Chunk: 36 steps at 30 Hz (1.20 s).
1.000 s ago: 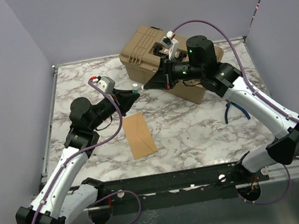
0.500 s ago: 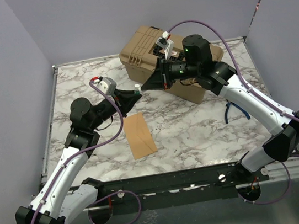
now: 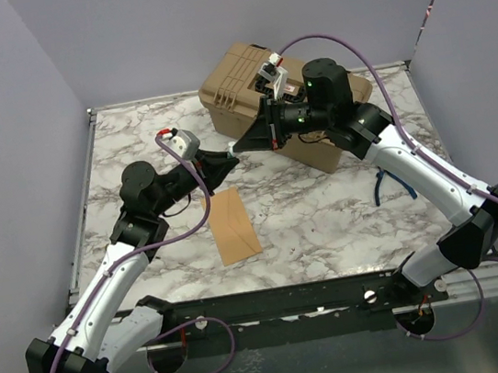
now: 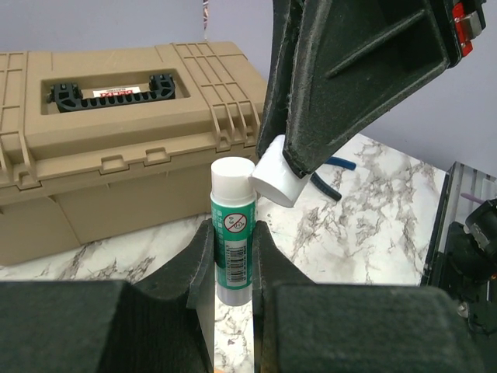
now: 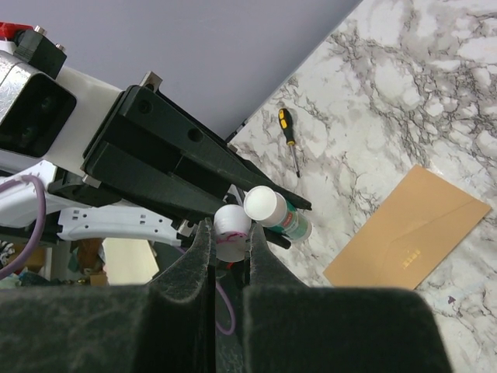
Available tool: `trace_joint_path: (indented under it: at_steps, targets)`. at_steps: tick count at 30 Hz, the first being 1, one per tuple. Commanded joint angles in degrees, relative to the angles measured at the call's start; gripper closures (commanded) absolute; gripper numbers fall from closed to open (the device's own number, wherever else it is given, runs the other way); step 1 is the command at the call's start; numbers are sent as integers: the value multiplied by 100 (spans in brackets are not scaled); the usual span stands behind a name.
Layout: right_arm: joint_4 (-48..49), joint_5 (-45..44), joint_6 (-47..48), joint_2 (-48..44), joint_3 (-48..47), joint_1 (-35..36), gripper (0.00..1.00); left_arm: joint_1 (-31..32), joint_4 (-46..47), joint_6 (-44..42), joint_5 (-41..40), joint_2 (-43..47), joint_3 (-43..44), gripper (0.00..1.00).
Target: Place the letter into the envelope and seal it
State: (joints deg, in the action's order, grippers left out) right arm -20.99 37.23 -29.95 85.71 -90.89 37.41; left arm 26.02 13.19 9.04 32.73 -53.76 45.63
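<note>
Orange-brown envelope (image 3: 233,225) lies flat near the left gripper (image 3: 228,151), untouched.

Table (image 3: 326,208): white marble-pattern top, grey veining, evenly lit with soft shadows. Plain lavender walls (image 3: 208,25) close it in at left, back and right. Black metal rail (image 3: 284,300) along near edge. Tan toolbox (image 3: 229,78) at back, lid shut.

I see the envelope (image 3: 233,226) lying flat on the marble surface (image 3: 326,203), near the middle: plain orange-brown paper, its long side running near to far, slightly skewed.
</note>
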Motion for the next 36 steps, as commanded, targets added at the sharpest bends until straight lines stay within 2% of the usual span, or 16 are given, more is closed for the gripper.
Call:
trace_joint_path:
  at_steps: [1, 15, 31, 36]
  targets:
    - [-216, -551, 46, -80, -112, -15, 100, 52, 59, -166, 102, 51, 41, 100]
    - [-258, -1054, 64, -261, 2, -15, 100, 59, -17, -227, -91, 65, 35, 100]
    - [-301, -119, 64, -93, -137, -16, 100, 104, -2, -253, 209, -123, 140, 100]
    - [-777, -86, 221, 67, -343, -14, 100, 131, -239, -587, 289, -178, 245, 100]
